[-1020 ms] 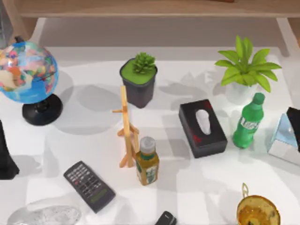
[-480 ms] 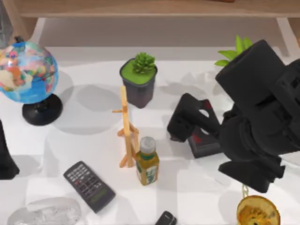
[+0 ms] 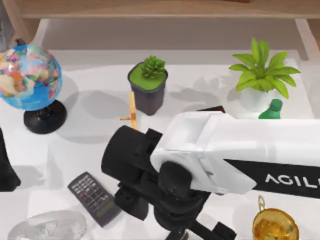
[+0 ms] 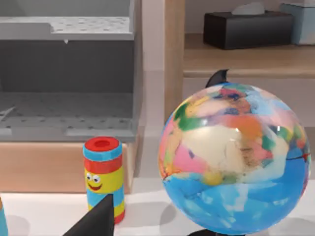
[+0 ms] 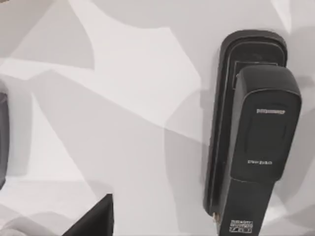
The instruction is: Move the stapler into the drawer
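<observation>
The stapler (image 5: 253, 130) is a narrow black one with a rounded end, lying flat on the white table (image 5: 123, 98) in the right wrist view, directly below that camera. In the top view my right arm (image 3: 225, 155) reaches in from the right, and its black wrist (image 3: 172, 210) hangs over the front centre of the table, covering the stapler there. A grey open drawer (image 4: 66, 105) with a wooden front shows in the left wrist view, behind the table. My left arm (image 3: 5, 167) stays parked at the left edge.
A globe (image 3: 27, 77) stands at the back left and a black remote (image 3: 95, 198) lies just left of the right wrist. Also around are a succulent pot (image 3: 147, 87), a wooden stand (image 3: 132, 112), a leafy plant (image 3: 260, 75), a gold cup (image 3: 275, 225) and a striped toy can (image 4: 102, 174).
My right arm has swept in from the right to the front centre, now covering the tissue box, the small bottle and the stapler in the top view. The left arm is still.
</observation>
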Motion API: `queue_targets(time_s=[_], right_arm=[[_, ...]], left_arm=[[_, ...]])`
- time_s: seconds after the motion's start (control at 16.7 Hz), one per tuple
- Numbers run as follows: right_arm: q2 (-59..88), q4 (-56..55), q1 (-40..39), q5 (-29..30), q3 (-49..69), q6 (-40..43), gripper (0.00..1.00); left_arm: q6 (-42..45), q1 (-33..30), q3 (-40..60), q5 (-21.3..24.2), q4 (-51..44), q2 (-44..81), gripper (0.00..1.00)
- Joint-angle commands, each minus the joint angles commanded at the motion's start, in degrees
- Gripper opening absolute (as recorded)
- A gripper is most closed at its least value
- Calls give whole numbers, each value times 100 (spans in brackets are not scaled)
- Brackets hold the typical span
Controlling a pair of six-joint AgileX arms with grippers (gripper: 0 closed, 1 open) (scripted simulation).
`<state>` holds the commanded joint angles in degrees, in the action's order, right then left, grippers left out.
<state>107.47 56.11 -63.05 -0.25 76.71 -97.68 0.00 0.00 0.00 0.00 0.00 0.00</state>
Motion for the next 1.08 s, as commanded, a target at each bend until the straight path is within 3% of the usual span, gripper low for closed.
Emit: queue_targets(time_s=[0.48,1.08], right_arm=[[278,105,-91,26,87,-245,100],[738,-915,-113,35,-477,-258,100]], left_arm=[[0,0,0,0,0,0,100],[0,0,0,0,0,0,100]])
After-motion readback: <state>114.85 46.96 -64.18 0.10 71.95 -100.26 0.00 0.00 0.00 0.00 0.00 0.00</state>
